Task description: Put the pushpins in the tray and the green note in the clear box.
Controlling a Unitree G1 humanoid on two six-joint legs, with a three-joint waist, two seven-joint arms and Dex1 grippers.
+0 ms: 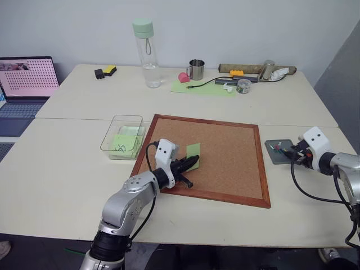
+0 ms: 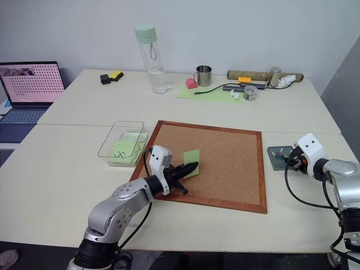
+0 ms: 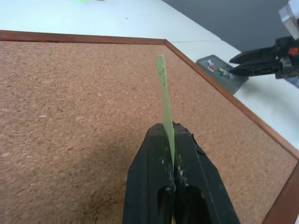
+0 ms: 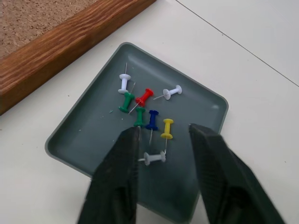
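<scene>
While my left tool (image 1: pixel 188 167) pinches the small pale green paper note (image 1: pixel 193 156) edge-on between closed fingers just above the wood-framed cork board (image 1: pixel 225 157), the pin half of the job looks finished to me: my right tool (image 4: pixel 161 140) hangs over the small flat dark grey tray (image 4: pixel 196 100) with its fingers apart and nothing between them, and the coloured plastic-headed pushpins (image 4: pixel 145 109) lie loose inside, white, green, red, blue and yellow. I see none left on the cork, though one that small could escape me from the head views. So the step in hand is the note. Next I would carry it left to the clear plastic box (image 1: pixel 107 139), which stands on the desk just beside the board's left edge and already holds green slips, then release it well inside the walls, since light paper may cling to a finger.
</scene>
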